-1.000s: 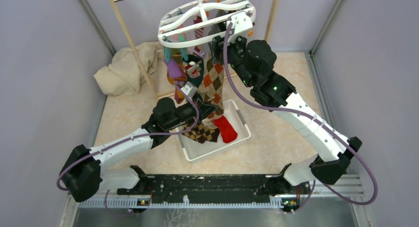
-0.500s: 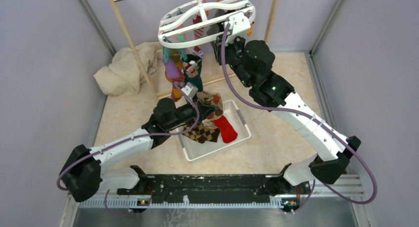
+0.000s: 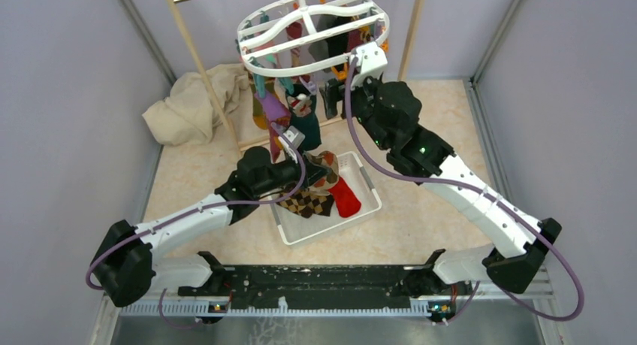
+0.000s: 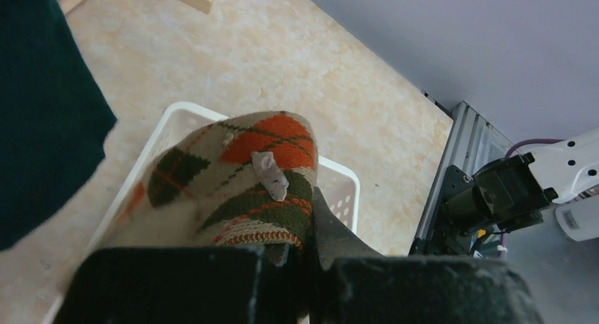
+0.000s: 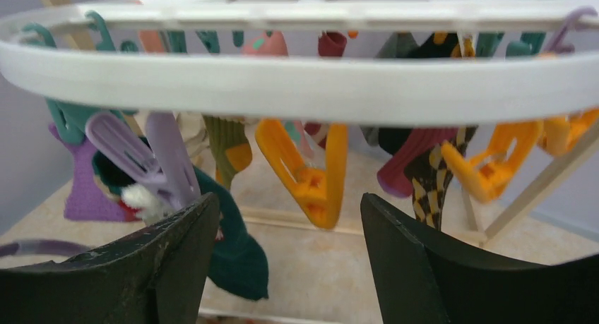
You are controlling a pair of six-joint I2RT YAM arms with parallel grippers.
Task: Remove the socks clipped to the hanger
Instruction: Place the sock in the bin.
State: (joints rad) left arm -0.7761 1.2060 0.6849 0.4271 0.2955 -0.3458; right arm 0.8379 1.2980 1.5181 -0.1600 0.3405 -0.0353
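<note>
The white oval hanger (image 3: 312, 25) hangs at the top with several socks (image 3: 270, 108) clipped under it. My left gripper (image 3: 314, 167) is shut on a green, orange and cream argyle sock (image 4: 247, 172), held over the white basket (image 4: 337, 174). In the left wrist view the jaws (image 4: 304, 264) pinch the sock's cuff. My right gripper (image 3: 330, 97) is open and empty just under the hanger's right side. In the right wrist view it (image 5: 289, 225) faces the hanger rim (image 5: 297, 84), an empty orange peg (image 5: 311, 176), a purple peg (image 5: 148, 154) and a dark green sock (image 5: 240, 260).
The white basket (image 3: 364, 210) holds a red sock (image 3: 344, 197) and a brown check sock (image 3: 306, 202). A beige cloth (image 3: 191, 104) lies at the back left. The wooden pole rack (image 3: 195, 55) stands behind the hanger. Grey walls close in both sides.
The long argyle sock has come off its peg and dropped, bunched in my left gripper over the basket. My right gripper has moved down from the hanger rim, and the hanger has swung.
</note>
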